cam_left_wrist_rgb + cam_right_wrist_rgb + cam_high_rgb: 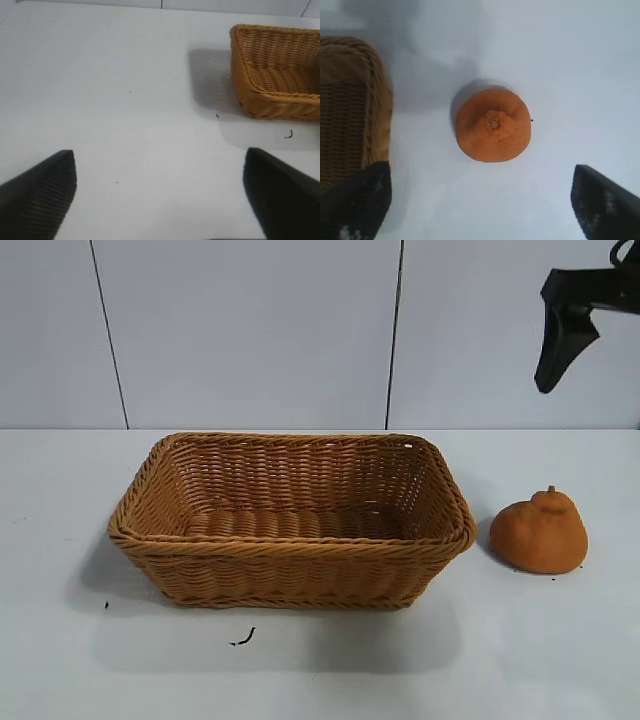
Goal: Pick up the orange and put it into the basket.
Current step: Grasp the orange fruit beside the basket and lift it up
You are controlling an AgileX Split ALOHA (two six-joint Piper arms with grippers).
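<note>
One orange [540, 533], one basket [290, 545], two grippers.

Inspector A: Any legible text, labels, brands or numbers on the basket [290, 540], the orange [540, 532] or the bench [560, 660]?

Inspector B: None legible in any view.

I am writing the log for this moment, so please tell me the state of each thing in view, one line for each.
orange: on the table right of the basket, upright, not held.
basket: upright on the table, empty.
right gripper: open, above the orange, holding nothing.
left gripper: open, over bare table beside the basket.
table: white, with small dark specks.
</note>
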